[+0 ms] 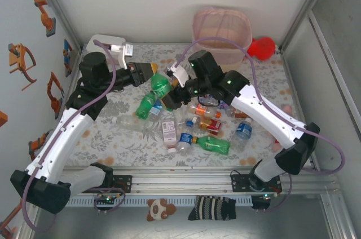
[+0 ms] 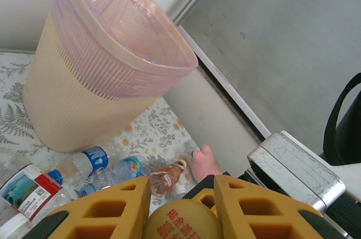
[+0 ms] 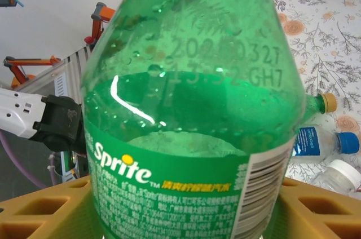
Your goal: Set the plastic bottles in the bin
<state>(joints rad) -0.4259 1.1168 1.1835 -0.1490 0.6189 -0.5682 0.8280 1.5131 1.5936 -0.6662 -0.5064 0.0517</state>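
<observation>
The tall pink-beige lattice-rimmed plastic bin (image 1: 219,53) (image 2: 73,98) with its clear bag liner stands at the far edge of the floral surface (image 1: 113,137). I take every position from it.

On the near side of the bin and to its left, both arms meet over one green clear-plastic Sprite bottle (image 1: 160,84) (image 3: 186,81). Its long axis runs diagonally. The neck points away from the bin to the far left, and the base points towards the near right.

The left gripper (image 1: 151,70) (image 2: 183,185) is at the neck end. Its yellow jaws are clamped narrow on the bottle's yellowish cap (image 2: 180,222), which bears red printed characters.

The right gripper (image 1: 166,91) (image 3: 186,194) is at the other end. Its jaws straddle the labelled body, one on each flank. I cannot tell whether they press it or stand just off it.

Nearer than the bin, loose clear and green bottles (image 1: 203,126) lie scattered on the surface.

A red balloon-like toy (image 1: 262,47) sits just right of the bin.
</observation>
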